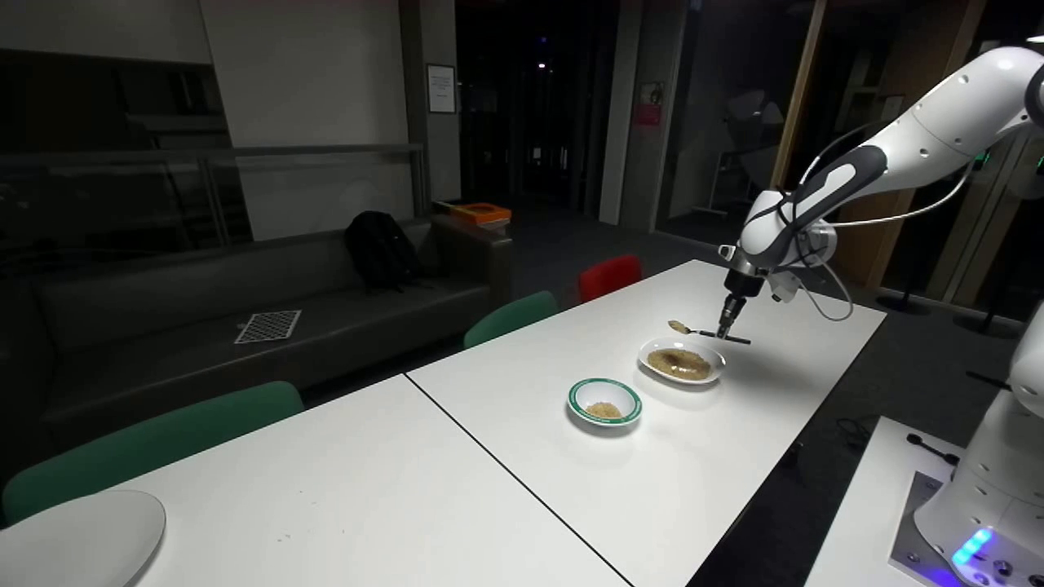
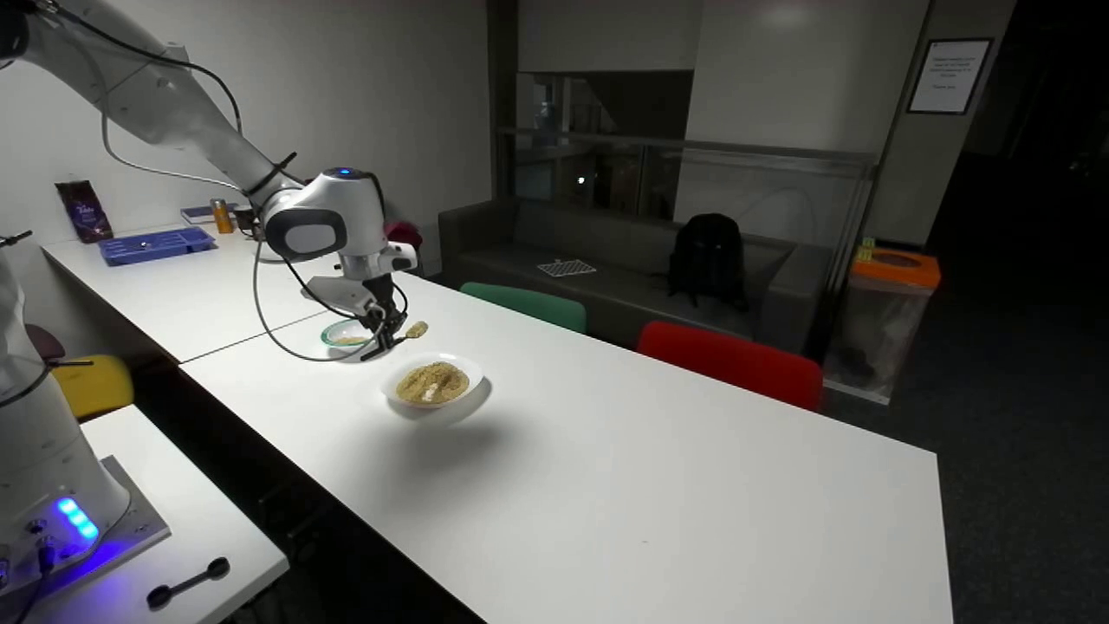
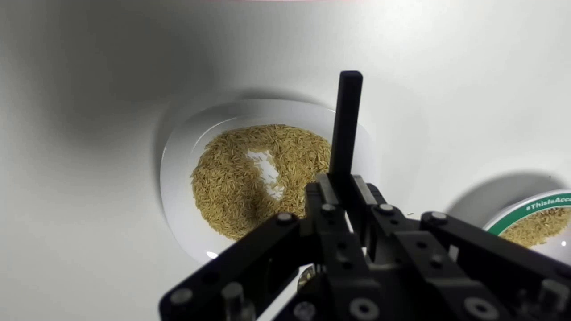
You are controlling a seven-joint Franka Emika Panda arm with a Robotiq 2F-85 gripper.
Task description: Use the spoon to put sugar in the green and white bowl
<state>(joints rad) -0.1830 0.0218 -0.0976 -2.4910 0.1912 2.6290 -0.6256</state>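
Spoon (image 3: 347, 122) with a slim black handle is pinched in the gripper (image 1: 723, 333), whose jaws are pressed together on the handle, only its thickness between the fingertips (image 3: 328, 191). The handle's squared end juts out on one side of the fingers, toward the robot's base (image 2: 61, 468); the head reaches out on the far side, bearing a small mound of tan, rice-like grains (image 1: 678, 326). Gripper and spoon hang in the air above the table (image 1: 506, 391), and the spoon is apart from the white dish (image 3: 176, 187) below and just beside it. In the wrist view the handle crosses in front of that dish's edge; inside it a wide heap of grains (image 3: 223, 178) surrounds a bare white patch. Near the dish but apart from it, on the same table, stands the green and white bowl (image 1: 599, 393), a smaller heap of grains (image 1: 603, 410) at its bottom.
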